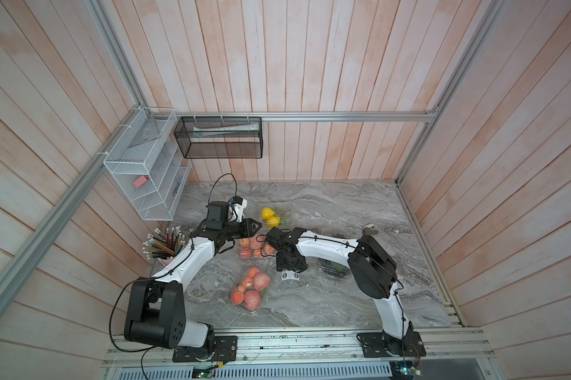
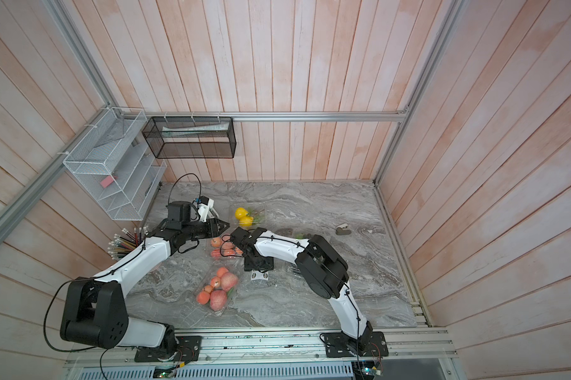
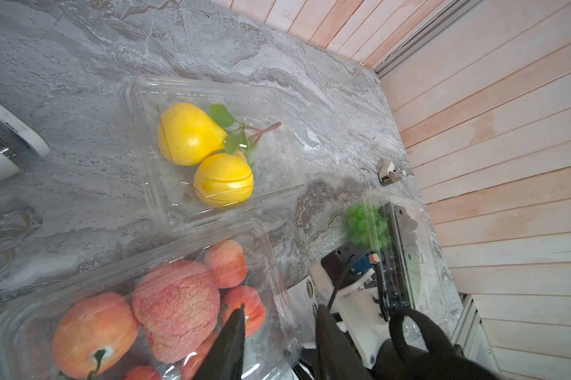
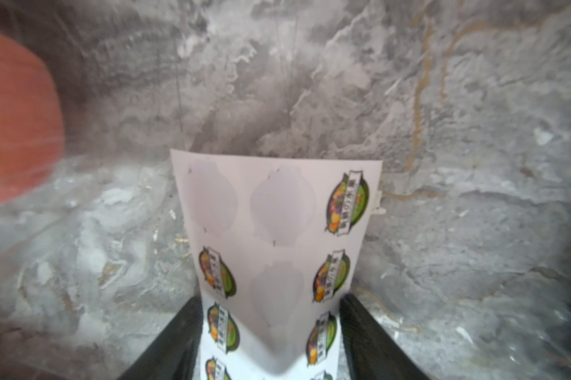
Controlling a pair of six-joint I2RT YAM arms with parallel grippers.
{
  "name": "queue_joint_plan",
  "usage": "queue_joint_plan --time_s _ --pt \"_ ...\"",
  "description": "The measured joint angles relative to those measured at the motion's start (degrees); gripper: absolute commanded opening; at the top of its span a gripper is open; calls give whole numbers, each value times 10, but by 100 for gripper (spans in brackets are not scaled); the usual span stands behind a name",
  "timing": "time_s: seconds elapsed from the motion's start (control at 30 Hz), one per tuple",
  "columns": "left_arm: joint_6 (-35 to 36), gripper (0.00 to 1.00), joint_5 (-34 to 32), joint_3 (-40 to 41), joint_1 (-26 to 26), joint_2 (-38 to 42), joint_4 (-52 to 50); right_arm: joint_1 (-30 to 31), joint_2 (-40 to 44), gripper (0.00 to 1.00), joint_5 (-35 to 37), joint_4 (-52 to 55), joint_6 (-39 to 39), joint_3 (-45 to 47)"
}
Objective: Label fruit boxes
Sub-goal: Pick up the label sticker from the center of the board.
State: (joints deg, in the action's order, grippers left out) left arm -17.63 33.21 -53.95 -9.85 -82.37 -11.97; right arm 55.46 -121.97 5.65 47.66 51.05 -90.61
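Four clear fruit boxes lie on the marble table. The yellow-fruit box [image 1: 272,215] [image 3: 211,154] is farthest back. One apple box [image 1: 254,248] [image 3: 175,309] sits under my left gripper [image 1: 256,228] [image 3: 280,316], whose jaws stand apart over the box's corner, holding nothing. A second apple box [image 1: 251,288] lies nearer the front. My right arm partly covers the grape box [image 1: 333,266] [image 3: 405,250]. Pointing down between the boxes, my right gripper [image 1: 289,271] [image 4: 271,302] is closing on the white sticker sheet [image 4: 277,204], which is creased between its fingers.
A cup of pencils [image 1: 164,245] stands at the table's left edge behind my left arm. A white wire rack [image 1: 145,177] and a black mesh basket [image 1: 218,138] hang on the walls. A small beige object [image 1: 369,228] lies at the far right.
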Motion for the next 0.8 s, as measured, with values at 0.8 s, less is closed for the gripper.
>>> queue_joint_plan --time_s 0.8 --pt "3 34 12 23 0 10 38 -10 155 27 -12 -230 -29 239"
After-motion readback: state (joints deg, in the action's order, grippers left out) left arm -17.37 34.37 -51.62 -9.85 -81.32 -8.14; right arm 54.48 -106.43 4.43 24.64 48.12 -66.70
